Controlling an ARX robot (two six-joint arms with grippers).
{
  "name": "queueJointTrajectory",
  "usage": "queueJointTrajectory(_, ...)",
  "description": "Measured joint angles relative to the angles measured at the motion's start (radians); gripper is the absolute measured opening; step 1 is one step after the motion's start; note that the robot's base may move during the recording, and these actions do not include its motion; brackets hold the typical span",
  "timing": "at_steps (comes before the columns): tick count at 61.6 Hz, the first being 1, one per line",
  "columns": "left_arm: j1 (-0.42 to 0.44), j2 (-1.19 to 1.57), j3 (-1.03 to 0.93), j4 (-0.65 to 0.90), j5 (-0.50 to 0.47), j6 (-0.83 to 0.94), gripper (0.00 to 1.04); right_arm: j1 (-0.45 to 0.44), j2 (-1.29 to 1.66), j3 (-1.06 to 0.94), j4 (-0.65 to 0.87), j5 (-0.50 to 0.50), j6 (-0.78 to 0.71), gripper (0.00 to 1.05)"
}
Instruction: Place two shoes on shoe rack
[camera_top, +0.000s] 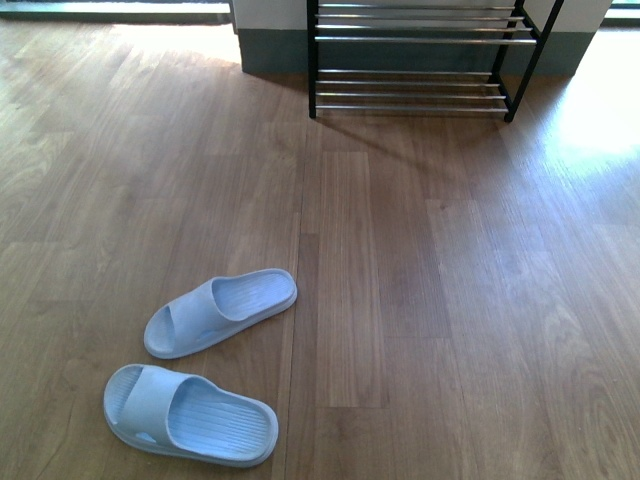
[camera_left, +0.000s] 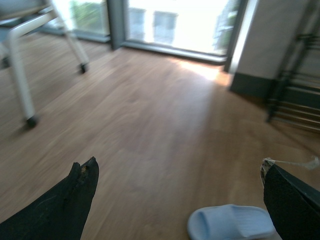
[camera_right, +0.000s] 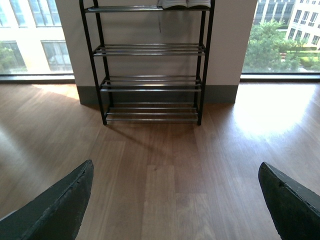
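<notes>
Front view: wood floor (camera_top: 450, 300), two pale blue slide-type shoes low on the left. Nearer shoe (camera_top: 190, 415) lies toe to the left. Farther shoe (camera_top: 220, 312) sits just beyond it, angled, not touching it. Shoe rack (camera_top: 410, 98) stands top centre-right against the wall, well apart from both shoes.

Left wrist view, blurred: white chair leg on a castor (camera_left: 22, 75). Left end effector (camera_left: 176, 166) has its fingers spread wide above the floor. One end of a shoe (camera_left: 232, 222) shows just beside one finger; cannot tell which shoe. Rack frame sits at the far edge.

Right wrist view: right end effector (camera_right: 174, 171) is also spread wide and faces the four-tier rack. Something pale (camera_right: 185, 4) lies on the top tier.
</notes>
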Motion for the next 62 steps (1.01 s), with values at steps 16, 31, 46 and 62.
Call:
queueJointTrajectory(16,0.003,1.427,0.44,0.335,0.22,-0.338,0.95,0.0,0.0,0.0,0.0,0.0,0.0,0.96)
queueJointTrajectory(31,-0.064,1.899,0.664,0.21,0.296,-0.355,0.95,0.0,0.0,0.0,0.0,0.0,0.0,0.96)
queueJointTrajectory(46,-0.086,2.103,0.883,0.049,0.341,-0.401,0.95,0.0,0.0,0.0,0.0,0.0,0.0,0.96)
queueJointTrajectory(62,-0.09,2.294,1.122,-0.104,0.397,-0.432,0.95,0.0,0.0,0.0,0.0,0.0,0.0,0.96)
